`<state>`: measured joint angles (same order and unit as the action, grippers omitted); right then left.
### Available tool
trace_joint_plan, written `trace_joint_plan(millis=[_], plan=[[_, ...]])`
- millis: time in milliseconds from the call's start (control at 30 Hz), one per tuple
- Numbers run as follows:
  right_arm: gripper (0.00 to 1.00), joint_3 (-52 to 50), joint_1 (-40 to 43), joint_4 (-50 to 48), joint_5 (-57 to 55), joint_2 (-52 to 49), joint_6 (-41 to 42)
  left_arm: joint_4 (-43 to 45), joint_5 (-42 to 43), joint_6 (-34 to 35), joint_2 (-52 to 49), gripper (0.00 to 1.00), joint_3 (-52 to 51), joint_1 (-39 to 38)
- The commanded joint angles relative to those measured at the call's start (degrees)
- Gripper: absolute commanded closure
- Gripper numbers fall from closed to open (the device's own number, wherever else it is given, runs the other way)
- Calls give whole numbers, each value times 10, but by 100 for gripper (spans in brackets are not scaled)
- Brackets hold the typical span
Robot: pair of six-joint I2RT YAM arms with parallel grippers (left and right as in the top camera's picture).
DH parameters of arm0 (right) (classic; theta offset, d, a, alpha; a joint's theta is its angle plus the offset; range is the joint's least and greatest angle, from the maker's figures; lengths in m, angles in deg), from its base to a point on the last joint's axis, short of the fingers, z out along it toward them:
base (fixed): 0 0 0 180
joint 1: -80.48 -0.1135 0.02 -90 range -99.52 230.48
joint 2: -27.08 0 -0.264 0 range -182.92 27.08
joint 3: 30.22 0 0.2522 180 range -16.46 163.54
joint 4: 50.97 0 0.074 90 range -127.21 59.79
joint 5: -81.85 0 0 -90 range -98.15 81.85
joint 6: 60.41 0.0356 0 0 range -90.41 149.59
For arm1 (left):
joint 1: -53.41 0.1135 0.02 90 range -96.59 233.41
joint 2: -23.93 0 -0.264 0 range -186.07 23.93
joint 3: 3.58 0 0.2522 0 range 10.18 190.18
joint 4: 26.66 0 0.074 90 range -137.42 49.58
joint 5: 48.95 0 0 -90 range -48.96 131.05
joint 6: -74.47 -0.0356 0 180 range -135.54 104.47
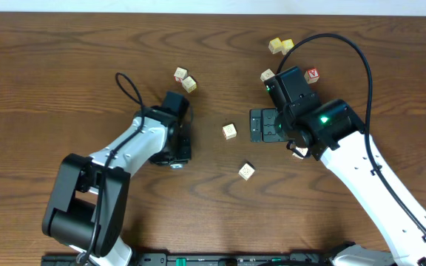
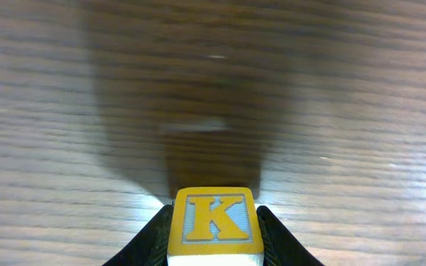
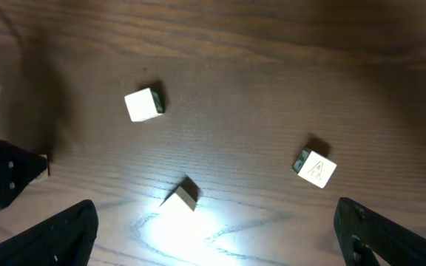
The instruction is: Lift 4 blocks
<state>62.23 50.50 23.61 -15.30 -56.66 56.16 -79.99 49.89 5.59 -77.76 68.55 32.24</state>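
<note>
In the left jaws, drawn in to a grip: a block with a yellow K (image 2: 214,218), pinched on two sides by the dark fingers (image 2: 148,242), K face toward the wrist camera. Below it, blurred wood grain and a dark shadow. Impossible to tell whether clear of the tabletop (image 1: 65,66) or resting on it. From overhead, out of sight beneath the left arm (image 1: 143,144).

Between the right jaws, spread wide: nothing held, only a small block on the wood below, with one finger at each lower corner of the wrist view. Just ahead of them, near the middle of the tabletop, a pale block (image 1: 230,131). Nearer the front edge, a second pale block (image 1: 247,171). Up and to the left, near the left arm's wrist, a close pair of blocks (image 1: 185,78). Tucked against the far side of the right arm (image 1: 361,170), one more whitish block (image 1: 268,74). Near it, a cube with a red letter (image 1: 313,74). Farther back, two yellowish cubes (image 1: 281,45) side by side.
</note>
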Motion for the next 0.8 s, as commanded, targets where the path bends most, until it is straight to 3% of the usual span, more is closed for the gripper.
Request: trace_joint_plan(millis=[0,300,633,667,733,767], plan=[[1,3,-3,0,-18,-1,6,14,13,-1,-6,71,4,-25],[1,3,8,7,-15,-1,7,79,32,34,-6,70,4,-84],[1,3,76,33,5,-1,8,83,15,34,-11,70,4,-114],[1,3,79,33,11,-1,8,85,14,34,-11,67,4,-113],[1,3,83,34,14,-1,8,89,14,34,-11,48,5,-113],[1,3,82,35,14,-1,8,91,14,34,-11,46,5,-113]])
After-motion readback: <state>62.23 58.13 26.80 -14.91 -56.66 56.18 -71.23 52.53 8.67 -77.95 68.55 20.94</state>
